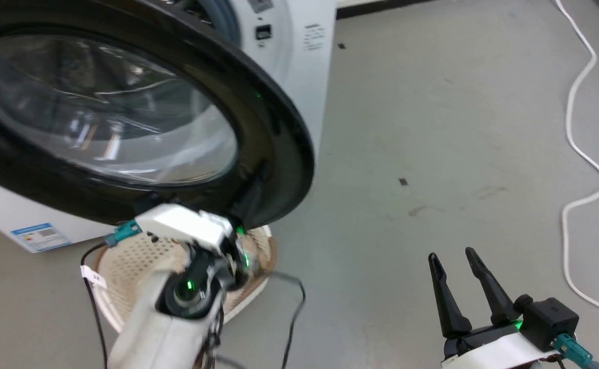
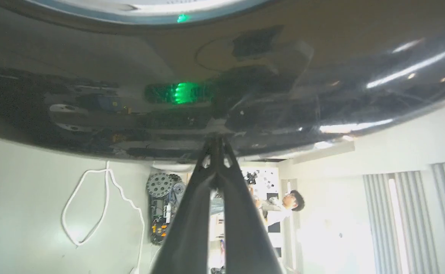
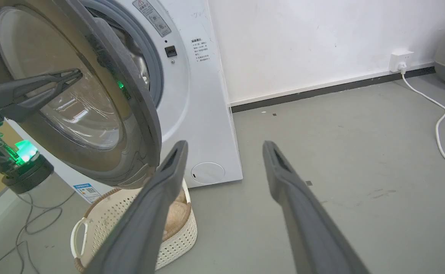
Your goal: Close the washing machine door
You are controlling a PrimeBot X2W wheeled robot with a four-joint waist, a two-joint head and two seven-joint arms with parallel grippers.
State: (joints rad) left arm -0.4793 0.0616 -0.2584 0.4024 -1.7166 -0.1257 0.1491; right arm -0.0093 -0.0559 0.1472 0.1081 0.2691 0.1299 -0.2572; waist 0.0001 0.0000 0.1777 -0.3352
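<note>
1. The large round black-rimmed glass washing machine door point(image 1: 104, 107) stood partly open off the white washing machine point(image 1: 299, 61); its outer face was turned toward the robot;
2. The left claw point(image 2: 216, 141), pinched shut, touched the door's glossy rim;
3. The right claw point(image 1: 450, 253) gaped wide and empty above the grey floor point(image 1: 432, 128).

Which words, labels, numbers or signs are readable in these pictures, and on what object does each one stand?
No text here can be read with certainty.
Warning sticker with a triangle sign, on the washing machine front: letters too small to read.
Printed text block, on the same front: too small to read.
Blue label, low on the machine: blurred.
White tag, lower left of the head view: marks blurred.
</note>
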